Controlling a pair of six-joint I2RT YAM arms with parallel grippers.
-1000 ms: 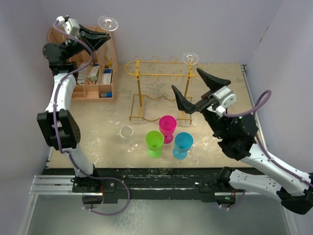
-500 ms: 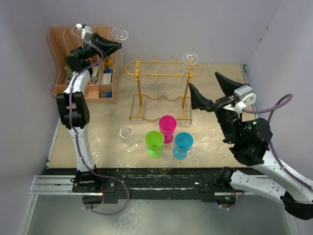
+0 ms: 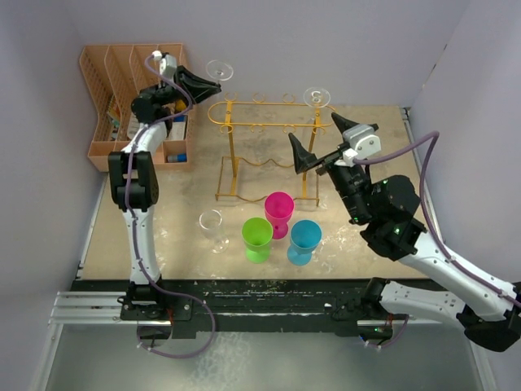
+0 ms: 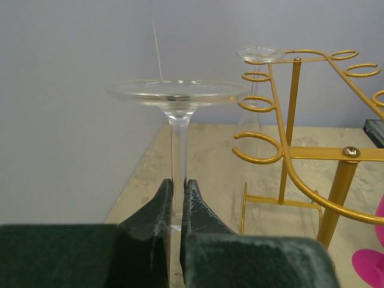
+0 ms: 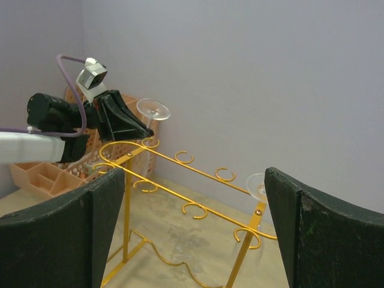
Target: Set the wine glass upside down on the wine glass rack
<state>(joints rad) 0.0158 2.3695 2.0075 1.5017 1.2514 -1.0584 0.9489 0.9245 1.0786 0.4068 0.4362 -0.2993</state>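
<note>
Left wrist view is showing the wine glass (image 4: 177,91) turned foot-up, its stem being pinched by the left gripper (image 4: 177,185), just beside the left end of the wine glass rack (image 4: 287,153). The right gripper (image 3: 314,130) is hovering spread wide near the rack's right post, where a second glass (image 3: 316,98) is hanging.

Beige, mottled table (image 3: 183,191). Back left: a peach slotted organiser (image 3: 98,90). Back centre: the gold wire wine glass rack (image 3: 230,159), standing on its rectangular base. Just in front of the rack: a pink cup (image 3: 279,208), with a green cup (image 3: 257,236) and a blue cup (image 3: 304,238) nearer. Left of these: a clear glass (image 3: 212,221), upright.
</note>
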